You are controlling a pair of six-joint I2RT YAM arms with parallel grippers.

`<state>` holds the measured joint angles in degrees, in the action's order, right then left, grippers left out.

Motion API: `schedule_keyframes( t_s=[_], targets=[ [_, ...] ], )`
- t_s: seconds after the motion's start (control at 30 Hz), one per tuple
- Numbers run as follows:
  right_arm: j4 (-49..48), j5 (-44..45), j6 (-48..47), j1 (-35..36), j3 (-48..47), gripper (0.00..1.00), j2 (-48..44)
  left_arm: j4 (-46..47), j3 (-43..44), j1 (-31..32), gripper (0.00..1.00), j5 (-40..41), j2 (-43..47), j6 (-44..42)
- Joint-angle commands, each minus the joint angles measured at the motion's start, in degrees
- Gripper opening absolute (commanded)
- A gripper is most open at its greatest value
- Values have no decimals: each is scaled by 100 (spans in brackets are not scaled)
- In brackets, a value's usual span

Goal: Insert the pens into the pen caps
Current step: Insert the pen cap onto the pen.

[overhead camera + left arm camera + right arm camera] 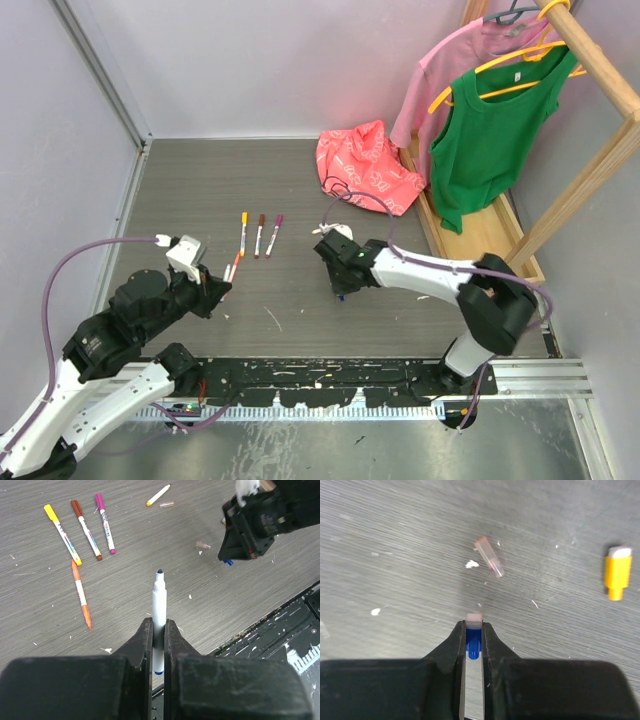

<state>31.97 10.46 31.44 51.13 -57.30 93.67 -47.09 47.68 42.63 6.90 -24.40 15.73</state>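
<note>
Left gripper (158, 625) clamps one blue-tipped pen (159, 597), and four more pens (80, 590) lie ahead-left of it. Right gripper (474, 627) pinches one blue cap (473, 641).

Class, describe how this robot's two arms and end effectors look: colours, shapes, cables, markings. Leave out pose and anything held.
Both the left arm and right arm have white tubular links between black joints. A purplish-grey cable loops along each. The left end effector and right end effector each have two black, flat, tapering fingers. No markings are legible.
</note>
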Motion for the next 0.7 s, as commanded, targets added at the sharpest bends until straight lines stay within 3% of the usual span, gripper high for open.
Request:
schedule_keyframes(
  t_s=[0.0, 0.33, 0.5, 0.67],
  targets=[
    [-753, 154, -311, -31, 5, 0, -1156, 354, -4, -19, 0, 22, 140, 65],
    [-2004, 1325, -302, -42, 553, 0, -2765, 1033, -216, -21, 0, -294, 393, 354],
    [-2183, 1300, -374, -99, 849, 0, -3598, 1254, -270, -18, 0, -360, 396, 555],
    [-2632, 481, -651, -242, 1309, 0, -4398, 1432, -78, -16, 0, -933, 162, 736]
  ],
)
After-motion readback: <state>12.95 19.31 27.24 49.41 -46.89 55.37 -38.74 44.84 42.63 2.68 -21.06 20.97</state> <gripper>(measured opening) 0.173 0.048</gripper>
